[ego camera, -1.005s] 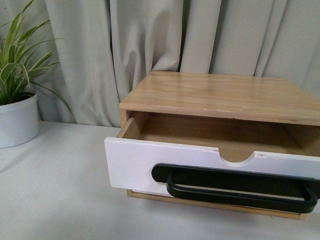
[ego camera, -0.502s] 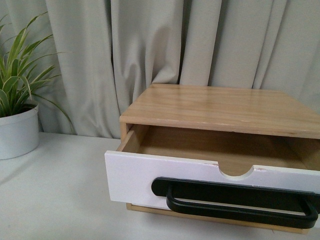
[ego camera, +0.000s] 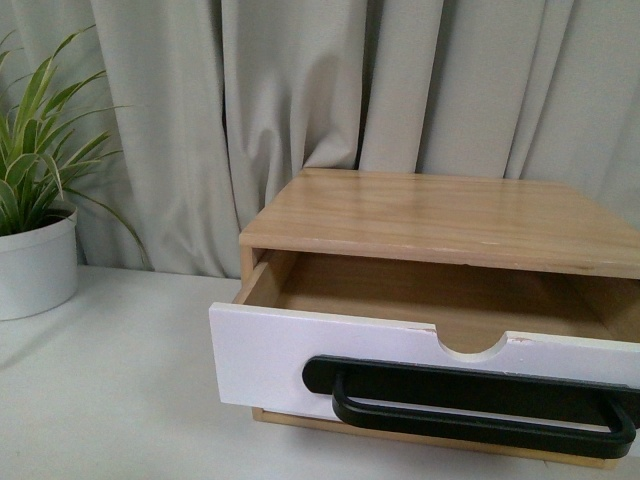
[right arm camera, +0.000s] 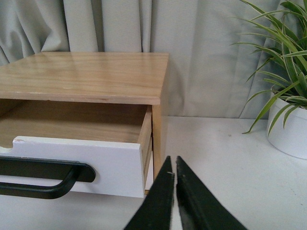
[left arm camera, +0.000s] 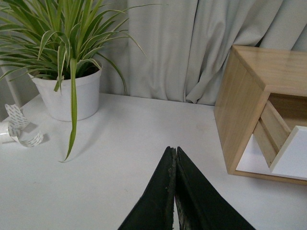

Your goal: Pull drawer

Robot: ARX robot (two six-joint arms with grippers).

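The drawer [ego camera: 290, 360] stands pulled out of its wooden cabinet [ego camera: 430, 205]; its white front carries a long black bar handle [ego camera: 480, 405] under a half-round notch [ego camera: 472, 343]. Its wooden inside looks empty. Neither arm shows in the front view. My left gripper [left arm camera: 174, 149] is shut with nothing in it, over the table to the left of the cabinet [left arm camera: 240, 96], apart from it. My right gripper [right arm camera: 172, 159] is shut and empty too, just off the drawer's right corner [right arm camera: 120, 163] and clear of the handle [right arm camera: 48, 175].
A potted spider plant in a white pot [ego camera: 35, 250] stands at the table's left, also in the left wrist view as the pot [left arm camera: 69, 93]. A second white pot [right arm camera: 290, 127] stands right of the cabinet. A curl of tape [left arm camera: 21, 132] lies near the left pot. Grey curtains hang behind.
Over the last second the front view tilted slightly, so the scene sits a little lower in frame. The drawer stays pulled out as before.
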